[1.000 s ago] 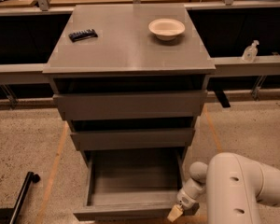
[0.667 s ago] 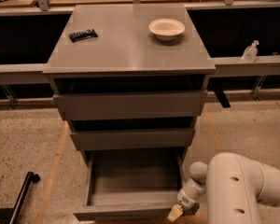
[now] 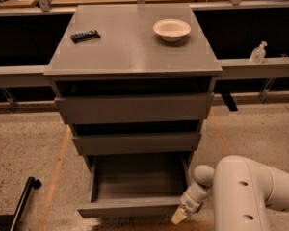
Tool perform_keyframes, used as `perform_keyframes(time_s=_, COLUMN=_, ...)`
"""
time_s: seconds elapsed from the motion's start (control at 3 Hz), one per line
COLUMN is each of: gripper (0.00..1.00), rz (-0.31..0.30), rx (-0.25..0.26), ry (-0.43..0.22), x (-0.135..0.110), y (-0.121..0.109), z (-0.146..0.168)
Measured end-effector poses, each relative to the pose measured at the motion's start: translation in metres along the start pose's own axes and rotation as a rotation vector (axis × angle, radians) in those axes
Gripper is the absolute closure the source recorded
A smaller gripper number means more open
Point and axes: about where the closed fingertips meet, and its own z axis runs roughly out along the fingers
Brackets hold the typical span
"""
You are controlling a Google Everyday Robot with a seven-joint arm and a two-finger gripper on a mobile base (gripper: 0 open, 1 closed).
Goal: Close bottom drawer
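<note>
Got the bottom drawer (image 3: 137,184) hanging wide open at the foot of the grey cabinet (image 3: 135,47). Spotted the gripper (image 3: 179,216) low by its front right corner. Can't tell if open or closed.

bottom drawer (image 3: 135,182) open, end effector (image 3: 179,216) beside front

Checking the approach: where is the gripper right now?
Low right in the camera view, the gripper is by the right front corner of the open bottom drawer.
</note>
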Motion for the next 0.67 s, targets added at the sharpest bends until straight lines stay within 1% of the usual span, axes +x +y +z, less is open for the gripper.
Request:
perform_keyframes(time_s=0.33, gripper=0.61, rz=0.000, rx=-0.004, ry=0.002, x=0.001, y=0.001, z=0.003)
perform_keyframes(time_s=0.67, gripper=0.63, rz=-0.037, rx=0.049, ry=0.007, x=-0.011, y=-0.009, z=-0.002)
